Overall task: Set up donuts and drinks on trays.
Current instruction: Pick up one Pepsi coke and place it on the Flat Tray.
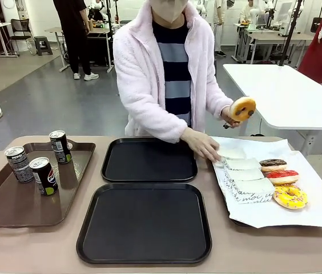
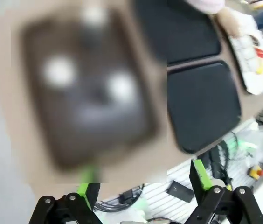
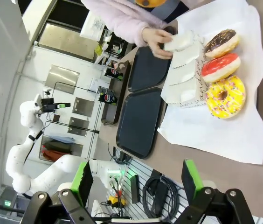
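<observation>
Two glossy black trays (image 1: pixel 149 161), rounded squares with raised rims, lie one behind the other in the centre of the front view. At lower left, three slim dark cans (image 1: pixel 45 175) with silver tops stand upright on a brown tray (image 1: pixel 18 205). At right, on white paper (image 1: pixel 321 211), chocolate, red and yellow sprinkled donuts (image 1: pixel 282 176) sit just beside flat white sleeves (image 1: pixel 246 180). Above them a person's hand (image 1: pixel 228 115) holds up an orange donut (image 1: pixel 242 108). The left gripper (image 2: pixel 144 184), at the bottom of its wrist view, is spread wide and holds nothing. So is the right gripper (image 3: pixel 136 176).
</observation>
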{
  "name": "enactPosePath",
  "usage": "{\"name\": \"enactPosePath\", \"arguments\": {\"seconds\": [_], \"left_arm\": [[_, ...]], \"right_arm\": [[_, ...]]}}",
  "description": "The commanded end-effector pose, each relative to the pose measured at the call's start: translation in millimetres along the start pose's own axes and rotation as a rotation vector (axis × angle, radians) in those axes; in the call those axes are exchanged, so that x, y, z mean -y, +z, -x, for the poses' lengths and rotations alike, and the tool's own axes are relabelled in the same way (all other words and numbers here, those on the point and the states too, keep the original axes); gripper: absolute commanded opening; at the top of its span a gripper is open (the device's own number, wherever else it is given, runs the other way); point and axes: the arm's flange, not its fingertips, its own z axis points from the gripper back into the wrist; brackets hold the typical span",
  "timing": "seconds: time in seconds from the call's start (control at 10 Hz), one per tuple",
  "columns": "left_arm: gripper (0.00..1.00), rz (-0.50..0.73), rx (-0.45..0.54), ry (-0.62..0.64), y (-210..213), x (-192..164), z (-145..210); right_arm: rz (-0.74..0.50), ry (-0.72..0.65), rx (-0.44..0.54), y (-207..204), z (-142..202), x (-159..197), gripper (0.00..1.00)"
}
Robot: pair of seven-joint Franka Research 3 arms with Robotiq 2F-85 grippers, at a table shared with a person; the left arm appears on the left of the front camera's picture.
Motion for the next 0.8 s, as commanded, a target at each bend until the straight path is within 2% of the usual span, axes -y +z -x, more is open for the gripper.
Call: {"name": "enactPosePath", "arguments": {"seconds": [0.0, 0.2, 0.3, 0.4, 0.7], "left_arm": [[1.0, -0.194, -0.041, 0.019, -38, 7, -18], [1.0, -0.285, -0.012, 0.008, -54, 3, -33], [1.0, -0.215, -0.01, -0.002, -54, -2, -30], [1.0, -0.236, -0.004, -0.022, -49, 12, -23], [1.0, -0.236, -0.004, -0.022, -49, 12, -23]], "right_arm": [[-0.015, 0.01, 0.005, 0, 0, 1, 1.0], [-0.015, 0.01, 0.005, 0, 0, 1, 1.0], [-0.015, 0.01, 0.005, 0, 0, 1, 1.0], [-0.015, 0.01, 0.005, 0, 0, 1, 1.0], [-0.015, 0.01, 0.005, 0, 0, 1, 1.0]]}}
